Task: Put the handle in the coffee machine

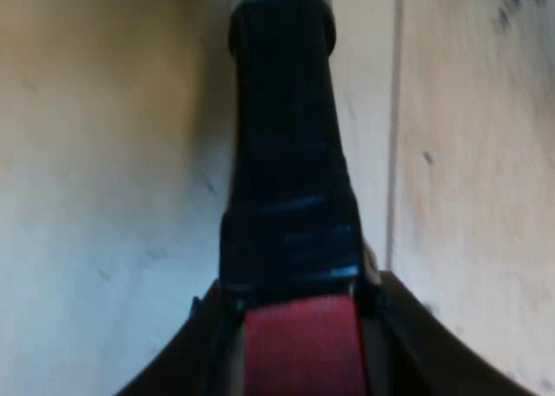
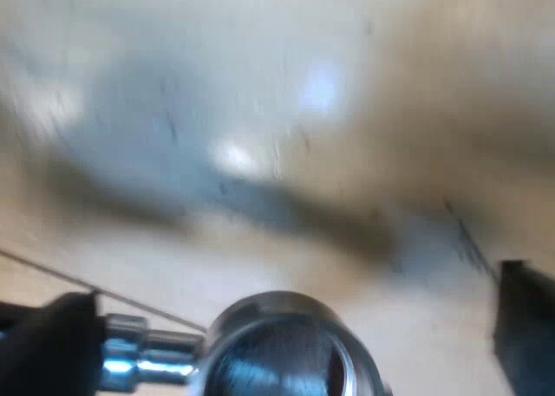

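- Pale wooden tabletop (image 1: 104,153) lies under both arms.
- The left gripper (image 1: 299,314) is clamped on the portafilter (image 1: 286,153) at the handle's red end (image 1: 302,348). It is carried above the wood.
- Risk: held so far from the heavy head, it could sag or twist and miss the machine's lugs.
- The right gripper (image 2: 524,327) is near the basket (image 2: 277,361) and might knock it. I cannot tell its spread.
- The basket looks dark and empty, though not certainly.

Holder (image 2: 277,348) above pale wooden desk (image 2: 364,93). Round metal bowl (image 2: 260,314) opens toward camera, dark inside. Chrome neck (image 2: 147,361) joins bowl to dark handle (image 2: 48,348). Thin seam (image 2: 52,270) crosses desk near neck. Grey shadow (image 2: 286,210) on desk beyond bowl. Contact between holder and desk unclear.
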Controlling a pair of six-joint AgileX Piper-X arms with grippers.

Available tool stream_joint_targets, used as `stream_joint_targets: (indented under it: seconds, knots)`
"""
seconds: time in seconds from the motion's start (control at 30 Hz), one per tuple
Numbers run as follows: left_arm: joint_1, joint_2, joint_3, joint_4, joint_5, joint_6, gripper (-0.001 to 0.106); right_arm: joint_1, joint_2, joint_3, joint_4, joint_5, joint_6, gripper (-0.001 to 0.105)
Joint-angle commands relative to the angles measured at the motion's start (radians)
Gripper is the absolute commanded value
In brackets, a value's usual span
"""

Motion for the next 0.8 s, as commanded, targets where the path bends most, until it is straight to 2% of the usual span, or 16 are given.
stream_joint_targets:
  seconds: [0.03, 0.17, 0.3, 0.4, 0.6, 0.73, 0.8]
  knots:
    - [-0.001, -0.006, -0.011, -0.024, 0.024, 0.007, 0.0, -0.006, -0.03, -0.012, -0.022, 0.016, 0.0, 0.105]
    - [-0.001, -0.006, -0.011, -0.033, 0.026, 0.003, 0.0, -0.006, -0.048, -0.012, -0.02, 0.056, 0.0, 0.105]
    - [0.004, -0.006, -0.011, -0.041, 0.026, 0.003, 0.0, -0.006, -0.066, -0.012, -0.02, 0.139, 0.002, 0.105]
    - [0.072, -0.006, -0.011, -0.039, 0.041, 0.003, 0.0, -0.006, -0.083, -0.012, -0.02, 0.192, 0.002, 0.105]
    - [0.161, -0.006, -0.011, -0.039, 0.057, 0.008, 0.0, -0.006, -0.085, -0.012, -0.022, 0.193, 0.002, 0.105]
    - [0.174, -0.006, -0.011, -0.039, 0.076, 0.008, 0.0, -0.006, -0.085, -0.012, -0.022, 0.193, 0.012, 0.105]
    - [0.173, -0.006, -0.011, -0.034, 0.082, 0.059, 0.0, -0.006, -0.085, -0.012, -0.022, 0.193, 0.035, 0.105]
